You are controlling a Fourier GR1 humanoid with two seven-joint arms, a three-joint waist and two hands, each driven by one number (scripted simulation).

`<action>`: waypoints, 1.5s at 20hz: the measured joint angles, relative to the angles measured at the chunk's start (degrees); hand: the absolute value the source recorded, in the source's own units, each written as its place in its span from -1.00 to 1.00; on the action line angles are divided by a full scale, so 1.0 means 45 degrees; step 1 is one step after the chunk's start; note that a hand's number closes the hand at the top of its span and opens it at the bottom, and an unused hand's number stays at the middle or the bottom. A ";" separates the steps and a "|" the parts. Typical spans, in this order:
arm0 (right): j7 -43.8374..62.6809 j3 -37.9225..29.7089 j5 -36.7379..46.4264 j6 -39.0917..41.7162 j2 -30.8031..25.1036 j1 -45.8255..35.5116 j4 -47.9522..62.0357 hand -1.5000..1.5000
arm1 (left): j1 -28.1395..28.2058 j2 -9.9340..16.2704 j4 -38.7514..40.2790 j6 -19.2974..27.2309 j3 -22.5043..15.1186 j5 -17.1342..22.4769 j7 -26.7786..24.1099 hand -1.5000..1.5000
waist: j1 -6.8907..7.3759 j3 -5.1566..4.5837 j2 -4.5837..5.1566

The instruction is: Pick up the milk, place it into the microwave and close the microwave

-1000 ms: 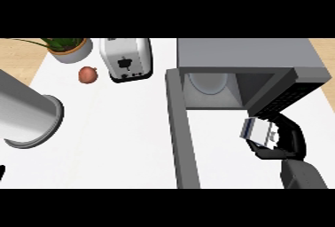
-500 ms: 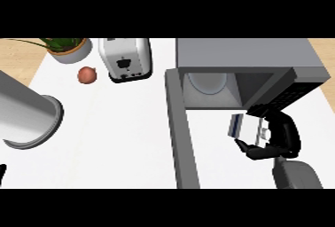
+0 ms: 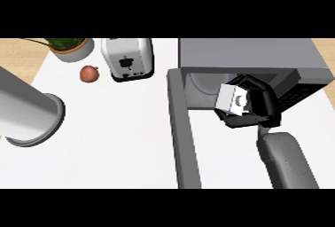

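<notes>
Milk: you have the milk carton (image 3: pixel 232 98) in your right hand (image 3: pixel 258 108), held at the mouth of the microwave (image 3: pixel 252 55), just at the front of the open cavity.

Right hand: its black fingers and thumb are curled round the carton from the right and from below — holding it, not merely touching. The carton looks tilted, its white face turned up and to the left.

Left hand: you cannot see it anywhere in the head view, so nothing can be said of its fingers.

Door: the microwave door (image 3: pixel 183 133) stands swung open, running down the left side of your forearm, well apart from the hand.

Step in hand, as I judge it: carrying the carton inside; release and door closing are not yet done.

Risks: the tilt could tip the carton over when you let go, if its base is not flat on the cavity floor. The hand sits close to the right-hand panel of the opening — a careless withdrawal could clip it or drag the carton out. Closing the door calls for reaching round its far edge.

Elsewhere: a toaster (image 3: pixel 128 59), a small reddish vegetable (image 3: pixel 90 73) and a potted plant (image 3: pixel 68 48) lie well clear to the left.
</notes>
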 measured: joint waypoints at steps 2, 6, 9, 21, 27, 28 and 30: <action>-0.0217 -0.0152 0.0140 -0.0259 -0.0002 -0.0339 0.0459 1.00 | -0.0078 -0.0013 -0.0214 0.0102 0.0059 0.0017 0.0265 -1.00 | -0.0110 0.0035 -0.0076; -0.0902 -0.0557 0.0281 -0.0690 -0.0056 -0.1018 0.1434 1.00 | -0.0226 0.0075 0.0113 -0.0188 0.0247 0.0163 0.0177 -1.00 | -0.0226 0.0090 -0.0207; -0.1238 -0.0803 0.0214 -0.0674 -0.0195 -0.1517 0.1944 1.00 | -0.0512 0.0159 0.0173 -0.0169 0.0300 0.0243 0.0297 -1.00 | -0.0236 0.0156 -0.0228; -0.3442 -0.1061 0.0887 -0.1971 -0.0325 -0.1519 0.2582 1.00 | -0.1392 0.0411 0.0472 -0.0359 0.0001 0.0180 0.0535 -1.00 | 0.0202 0.0211 -0.0251; -0.4143 -0.1202 0.1012 -0.2580 -0.0507 -0.1228 0.2409 1.00 | -0.1707 0.0499 0.0550 -0.0458 -0.0187 0.0179 0.0618 -1.00 | 0.0603 0.0240 -0.0218; -0.4193 -0.1224 0.1018 -0.2692 -0.0510 -0.1183 0.2358 1.00 | -0.1781 0.0496 0.0574 -0.0434 -0.0209 0.0164 0.0637 -1.00 | 0.0651 0.0241 -0.0207; -0.4354 -0.1329 0.0982 -0.2951 -0.0478 -0.1082 0.2219 1.00 | -0.1965 0.0562 0.0646 -0.0434 -0.0233 0.0123 0.0676 -1.00 | 0.0767 0.0232 -0.0158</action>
